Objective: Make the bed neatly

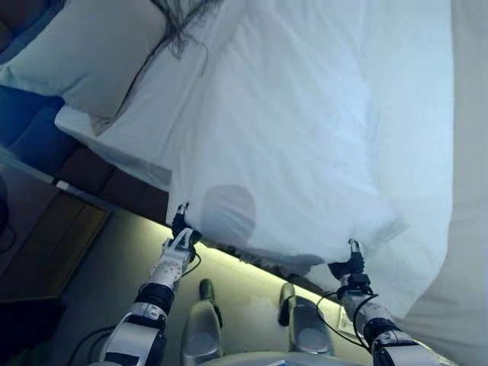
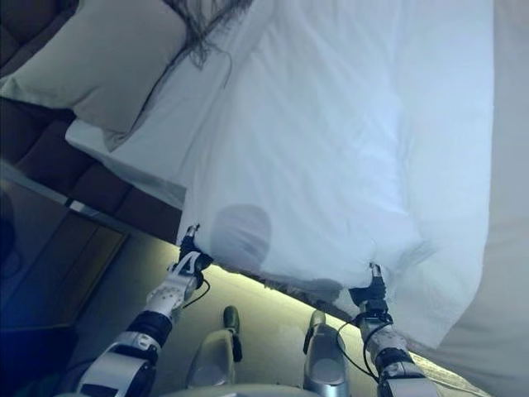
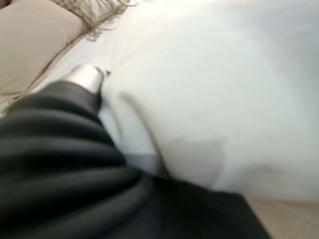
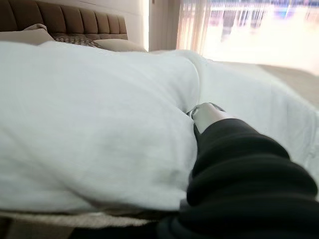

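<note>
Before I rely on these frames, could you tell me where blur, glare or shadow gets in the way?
Left wrist view: soft and blurred throughout, the left hand smeared against the white duvet. Right wrist view: the window is blown out by glare, and the right hand is sunk in cloth. Both eye views: a rounded dark shadow on the duvet's near edge, and a bright strip glowing under the bed.
</note>
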Robot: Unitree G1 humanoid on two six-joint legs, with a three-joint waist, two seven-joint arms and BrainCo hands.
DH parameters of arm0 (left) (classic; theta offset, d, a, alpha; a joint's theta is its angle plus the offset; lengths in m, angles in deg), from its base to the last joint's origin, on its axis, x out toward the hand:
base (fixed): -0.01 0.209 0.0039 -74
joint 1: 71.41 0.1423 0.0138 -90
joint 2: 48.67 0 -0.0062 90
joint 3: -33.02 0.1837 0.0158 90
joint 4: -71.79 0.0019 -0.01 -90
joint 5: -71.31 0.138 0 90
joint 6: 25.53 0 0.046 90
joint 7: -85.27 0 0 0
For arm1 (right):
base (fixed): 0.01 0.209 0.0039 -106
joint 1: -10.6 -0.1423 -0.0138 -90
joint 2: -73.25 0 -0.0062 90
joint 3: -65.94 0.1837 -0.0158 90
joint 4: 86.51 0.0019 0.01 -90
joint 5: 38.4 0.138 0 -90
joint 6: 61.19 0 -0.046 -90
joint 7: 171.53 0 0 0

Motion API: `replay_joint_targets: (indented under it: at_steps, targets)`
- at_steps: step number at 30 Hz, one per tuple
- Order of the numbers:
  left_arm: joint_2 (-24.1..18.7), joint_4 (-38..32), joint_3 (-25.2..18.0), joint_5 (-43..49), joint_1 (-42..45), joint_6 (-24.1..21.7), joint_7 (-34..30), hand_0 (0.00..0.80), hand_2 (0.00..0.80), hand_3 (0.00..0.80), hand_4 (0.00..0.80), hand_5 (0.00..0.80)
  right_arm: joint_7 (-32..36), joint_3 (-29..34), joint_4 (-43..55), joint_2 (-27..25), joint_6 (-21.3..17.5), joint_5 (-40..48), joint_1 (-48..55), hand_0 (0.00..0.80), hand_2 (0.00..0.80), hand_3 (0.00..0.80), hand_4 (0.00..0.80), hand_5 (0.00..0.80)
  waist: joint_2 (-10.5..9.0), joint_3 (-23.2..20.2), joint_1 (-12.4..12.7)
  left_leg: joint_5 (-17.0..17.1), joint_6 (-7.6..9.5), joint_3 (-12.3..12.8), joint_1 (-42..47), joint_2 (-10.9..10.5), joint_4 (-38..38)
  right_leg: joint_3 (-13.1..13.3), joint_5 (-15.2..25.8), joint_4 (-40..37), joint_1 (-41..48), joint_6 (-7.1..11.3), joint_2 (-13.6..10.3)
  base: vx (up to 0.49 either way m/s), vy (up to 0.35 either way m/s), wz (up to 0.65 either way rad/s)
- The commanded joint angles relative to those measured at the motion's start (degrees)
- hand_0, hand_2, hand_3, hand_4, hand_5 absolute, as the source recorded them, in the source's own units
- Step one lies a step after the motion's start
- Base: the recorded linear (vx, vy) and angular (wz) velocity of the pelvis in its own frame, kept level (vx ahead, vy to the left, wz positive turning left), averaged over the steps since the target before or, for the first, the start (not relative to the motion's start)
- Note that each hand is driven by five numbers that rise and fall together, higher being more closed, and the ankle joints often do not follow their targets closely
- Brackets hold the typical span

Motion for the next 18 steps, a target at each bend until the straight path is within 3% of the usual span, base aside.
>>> replay_joint_targets:
  at_steps: [1,5,7,9,11,14,17,18]
  targets:
    - [0.5,-0.7,-2.6,1.7,1.8,-0.9,-4.6,0.800,0.800,0.800,0.800,0.800,-1.1,-1.0,5.6,0.1,-2.4,0.0,1.6,0.800,0.800,0.800,0.800,0.800,-1.68,-2.1,0.9,3.8,0.32,1.8,-1.8,-2.1,3.8,0.6,9.7,-10.3,3.8,2.22,1.9,0.090,0.088,-0.05]
    - [1.1,0.0,-4.1,-0.2,3.7,-0.4,-4.2,0.800,0.800,0.800,0.800,0.800,-1.9,1.1,7.9,-0.3,-1.3,-2.2,4.3,0.800,0.800,0.800,0.800,0.800,-0.04,-3.4,0.1,11.5,-4.18,0.2,-0.9,6.7,0.2,1.5,7.8,-9.6,5.4,2.32,1.5,0.143,0.224,-0.18]
    - [1.8,1.0,-4.4,-0.5,3.9,0.4,-5.4,0.800,0.800,0.800,0.800,0.800,-2.9,3.1,7.3,-0.6,-0.6,-2.4,4.6,0.800,0.800,0.800,0.800,0.800,0.98,-4.3,-0.5,13.9,-5.25,-1.2,1.6,10.8,-4.1,2.4,6.3,-8.6,6.2,3.10,-0.3,0.192,0.445,-0.05]
    - [2.6,0.7,-4.0,-0.4,4.1,0.9,-5.9,0.800,0.800,0.800,0.800,0.800,-3.1,4.4,6.5,-1.1,-0.3,-3.6,4.6,0.800,0.800,0.800,0.800,0.800,1.64,-4.9,-0.9,14.3,-5.57,-1.4,4.0,11.9,-6.7,3.1,5.4,-7.6,6.5,3.79,-1.9,0.183,0.461,0.04]
    - [3.5,0.4,-3.6,-0.3,4.7,1.6,-6.1,0.800,0.800,0.800,0.800,0.800,-3.1,5.8,5.2,-1.6,-0.1,-5.8,4.6,0.800,0.800,0.800,0.800,0.800,2.70,-5.7,-1.2,13.7,-5.94,-1.4,6.1,12.1,-9.0,4.1,4.7,-6.5,6.7,4.92,-4.1,0.222,0.526,0.05]
    - [4.7,-0.2,-3.0,-1.2,5.7,3.6,-4.9,0.800,0.800,0.800,0.800,0.800,-4.4,7.2,4.0,-2.9,-1.4,-9.1,4.5,0.800,0.800,0.800,0.800,0.800,3.80,-6.7,-1.3,10.7,-6.54,-0.7,8.2,10.5,-9.3,6.1,4.5,-4.8,7.5,7.74,-9.2,0.253,0.611,0.03]
    - [5.1,-0.1,-2.8,-0.6,4.8,6.7,-3.3,0.800,0.800,0.800,0.800,0.800,-5.7,8.3,3.2,-4.5,-1.9,-10.0,5.0,0.800,0.800,0.800,0.800,0.800,2.76,-7.3,-1.7,4.4,-5.81,2.6,8.1,7.4,-3.9,6.2,6.5,-5.6,9.6,10.82,-15.3,0.241,0.518,0.09]
    - [5.1,-0.2,-1.9,-0.5,4.5,6.9,-2.1,0.800,0.800,0.800,0.800,0.800,-5.3,8.4,3.1,-4.1,-1.9,-9.2,5.8,0.800,0.800,0.800,0.800,0.800,1.81,-7.6,-1.1,2.4,-4.95,2.1,7.7,5.6,-1.6,6.3,8.2,-7.0,10.8,11.47,-16.9,0.227,0.317,0.12]
